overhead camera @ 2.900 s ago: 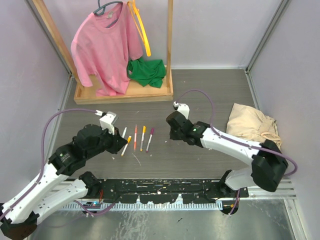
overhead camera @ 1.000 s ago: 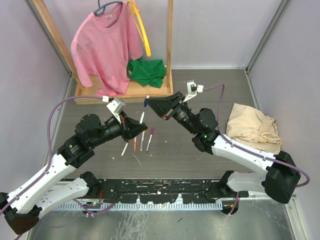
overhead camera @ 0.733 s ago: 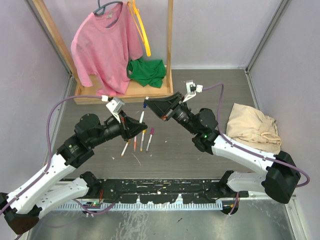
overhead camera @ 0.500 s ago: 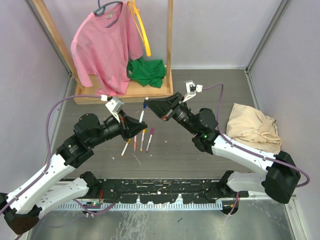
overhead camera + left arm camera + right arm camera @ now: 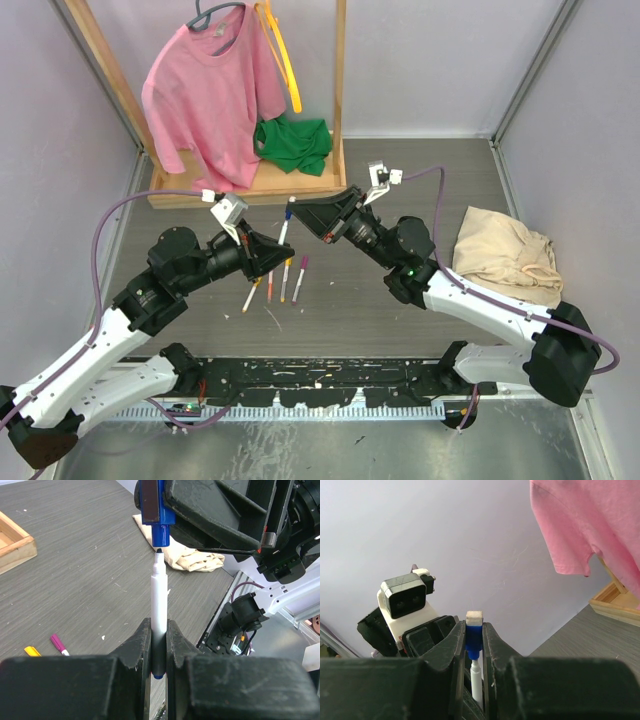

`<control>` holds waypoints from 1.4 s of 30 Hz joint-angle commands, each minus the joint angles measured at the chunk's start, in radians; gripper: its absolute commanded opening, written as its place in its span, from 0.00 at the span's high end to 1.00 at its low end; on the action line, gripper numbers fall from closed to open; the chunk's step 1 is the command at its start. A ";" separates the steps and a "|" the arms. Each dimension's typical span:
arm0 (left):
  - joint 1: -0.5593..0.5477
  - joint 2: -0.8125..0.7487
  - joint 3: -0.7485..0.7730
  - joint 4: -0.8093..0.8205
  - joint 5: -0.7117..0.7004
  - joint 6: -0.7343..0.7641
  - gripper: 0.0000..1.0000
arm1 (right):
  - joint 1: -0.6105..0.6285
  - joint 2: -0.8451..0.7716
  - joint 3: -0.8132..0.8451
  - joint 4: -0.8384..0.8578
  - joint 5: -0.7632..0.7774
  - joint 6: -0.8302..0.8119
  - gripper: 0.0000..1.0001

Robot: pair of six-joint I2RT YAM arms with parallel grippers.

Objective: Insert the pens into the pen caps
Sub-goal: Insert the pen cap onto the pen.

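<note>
Left wrist: left claw (image 5: 159,636) pinches a thin white marker pen (image 5: 159,595). Above it, right claw (image 5: 474,632) pinches a short blue plastic cap (image 5: 159,534).

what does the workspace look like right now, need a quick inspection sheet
surface: dark grey table, white flecks on it
job's things: white pen and blue cap held in the air, pen tip at the cap's mouth, not pushed in; other pens lie on the table
clutter: beige cloth on the right
grippers: left gripper jaws shut on the pen; right gripper jaws shut on the cap
cables: purple cables loop off both arms, clear of the pens
surroundings: wooden rack with pink shirt and green cloth; pale walls
</note>
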 commanded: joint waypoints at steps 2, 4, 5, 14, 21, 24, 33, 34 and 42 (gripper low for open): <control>0.003 -0.016 0.041 0.064 -0.003 0.003 1.00 | 0.001 -0.007 0.021 0.046 -0.017 0.012 1.00; 0.003 -0.016 0.041 0.065 -0.002 0.002 1.00 | 0.001 -0.007 0.018 0.046 -0.019 0.012 1.00; 0.004 -0.016 0.042 0.065 -0.003 0.002 1.00 | 0.002 -0.006 0.017 0.046 -0.020 0.013 1.00; 0.002 -0.013 0.042 0.071 -0.005 -0.001 1.00 | 0.002 0.004 0.007 0.054 -0.034 0.026 1.00; 0.003 -0.015 0.041 0.072 -0.009 -0.001 1.00 | 0.004 0.005 -0.008 0.057 -0.040 0.036 1.00; 0.003 -0.018 0.040 0.071 -0.018 -0.001 1.00 | 0.007 0.003 -0.017 0.059 -0.042 0.041 1.00; 0.003 -0.019 0.042 0.082 -0.034 -0.008 1.00 | 0.030 0.015 -0.037 0.067 -0.049 0.054 1.00; 0.003 -0.019 0.044 0.083 -0.036 -0.010 1.00 | 0.035 0.017 -0.041 0.069 -0.050 0.055 1.00; 0.003 -0.013 0.104 0.107 -0.084 -0.030 1.00 | 0.094 0.008 -0.067 -0.009 -0.025 0.056 1.00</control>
